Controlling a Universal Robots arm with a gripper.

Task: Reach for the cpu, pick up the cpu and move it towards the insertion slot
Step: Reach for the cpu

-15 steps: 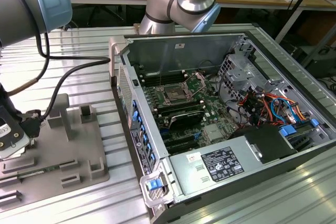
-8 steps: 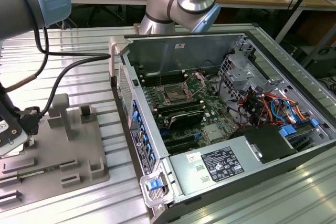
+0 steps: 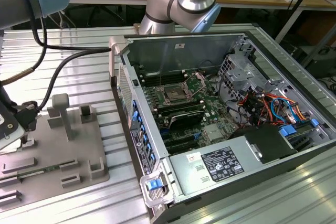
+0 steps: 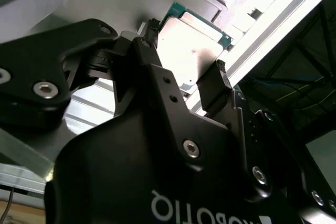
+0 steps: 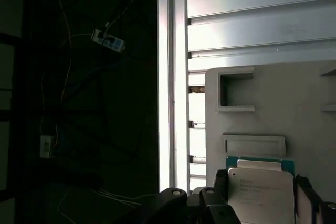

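Note:
The cpu (image 4: 191,38) is a flat square chip with a silvery top and a green rim, held between my gripper's fingers just above the grey tray (image 5: 273,103). My gripper (image 4: 184,56) straddles it, with one black finger (image 4: 149,38) on one edge and the other finger against the opposite edge. In the first wrist view the cpu (image 5: 260,195) fills the space between the fingers of the gripper (image 5: 260,198). The insertion slot (image 3: 173,96), a shiny metal frame with a dark centre, sits on the green board inside the open case, well to the exterior view's right of the tray (image 3: 79,150).
The open computer case (image 3: 226,108) holds memory slots, a grey heatsink (image 3: 212,133), coloured cables and a power supply (image 3: 220,163). The tray carries upright posts (image 3: 62,114) and raised fixtures. The ribbed aluminium table's edge (image 5: 170,77) runs close beside the tray.

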